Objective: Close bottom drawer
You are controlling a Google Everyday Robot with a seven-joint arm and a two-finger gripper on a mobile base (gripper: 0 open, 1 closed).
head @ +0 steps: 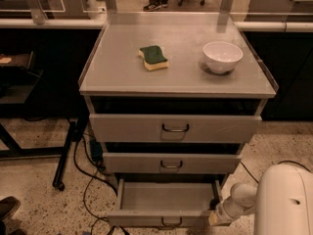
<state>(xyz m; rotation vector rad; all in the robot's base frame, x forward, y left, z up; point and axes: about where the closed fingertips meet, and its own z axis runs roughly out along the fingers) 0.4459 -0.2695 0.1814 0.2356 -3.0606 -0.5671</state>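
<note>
The bottom drawer (161,218) is the lowest of three grey drawers in the cabinet. It stands pulled out, and its empty inside shows from above. A small wire handle (171,223) sits at the centre of its front panel. The middle drawer (171,163) and top drawer (175,128) above it are pulled out only a little. My white arm comes in from the lower right. My gripper (215,218) is at the drawer's right front corner, its end beside the front panel.
A green and yellow sponge (153,57) and a white bowl (222,57) rest on the cabinet top (127,77). Black cables (88,180) and a dark stand leg (66,153) lie on the speckled floor to the left. A shoe tip (7,207) shows at the lower left.
</note>
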